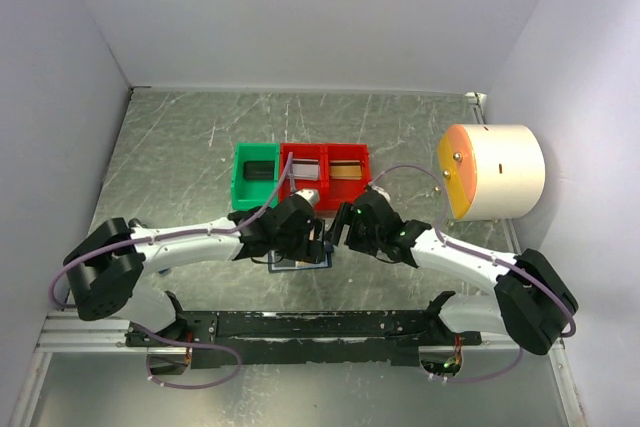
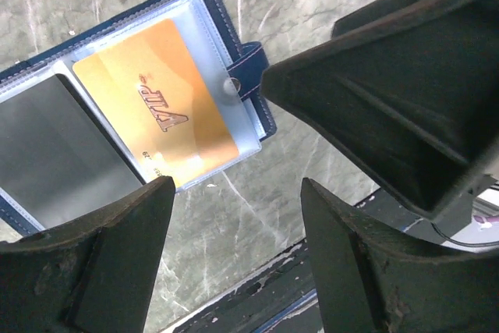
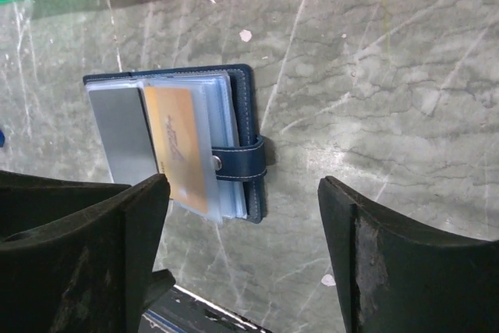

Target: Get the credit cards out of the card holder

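Navy card holder; orange card

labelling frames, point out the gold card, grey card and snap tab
gold card (image 2: 158, 107), left wrist view, face centre
grey card (image 3: 119, 135), right wrist view, face centre
snap tab (image 3: 242, 163), right wrist view, strap middle

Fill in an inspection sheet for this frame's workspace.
Surface: grey marbled table, white flecks.
Job's things: card holder lies flat, cover open; gold card and grey card sit in its clear sleeves.
Clutter: green bin and red bins behind the holder; white drum with orange face at right.
Grippers: left gripper open, empty; right gripper open, empty; both near the holder.
Cables: purple cables loop above the table, none on the holder.
Surroundings: white walls; black rail at the near edge.
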